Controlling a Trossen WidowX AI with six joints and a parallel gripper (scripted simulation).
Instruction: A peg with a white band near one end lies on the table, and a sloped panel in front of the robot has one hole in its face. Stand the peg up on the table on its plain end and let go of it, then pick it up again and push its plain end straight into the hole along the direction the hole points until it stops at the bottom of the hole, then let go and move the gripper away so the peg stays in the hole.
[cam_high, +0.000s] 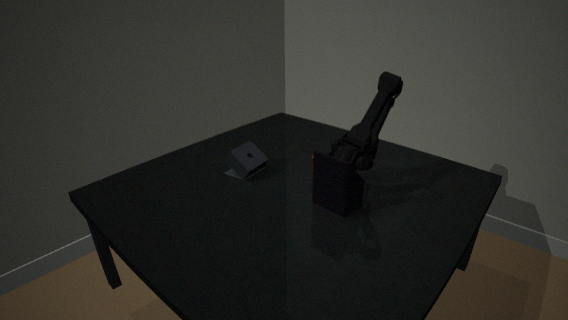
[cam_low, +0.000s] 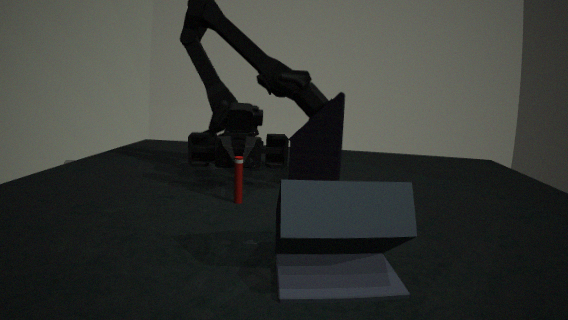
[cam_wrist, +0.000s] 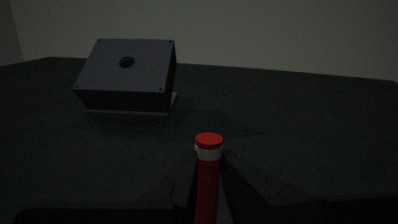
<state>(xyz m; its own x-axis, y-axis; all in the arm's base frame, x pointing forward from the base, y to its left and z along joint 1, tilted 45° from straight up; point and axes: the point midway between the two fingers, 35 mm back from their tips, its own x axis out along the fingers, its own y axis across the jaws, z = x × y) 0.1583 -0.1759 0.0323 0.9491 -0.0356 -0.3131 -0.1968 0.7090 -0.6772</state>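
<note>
The red peg (cam_high: 313, 164) (cam_low: 238, 182) (cam_wrist: 207, 187) is upright, its white-banded end up and its plain end down at or just above the table; I cannot tell if it touches. My gripper (cam_low: 239, 154) (cam_wrist: 208, 157) is shut on the peg just below the white band, reaching in from the side. In the top view a dark block hides most of the peg and the fingers. The sloped panel (cam_high: 257, 159) (cam_low: 345, 207) (cam_wrist: 152, 67) stands apart from the peg, ahead and to the left in the wrist view. Its hole (cam_high: 250, 155) (cam_wrist: 127, 62) is empty; the exterior view shows only the panel's back.
A tall dark block (cam_high: 330, 185) (cam_low: 322, 145) stands at the arm's base, beside the gripper. The panel's flat foot (cam_low: 340, 277) rests on the dark table (cam_high: 200, 225) (cam_low: 125, 215). The table's far edge shows beyond the panel in the wrist view.
</note>
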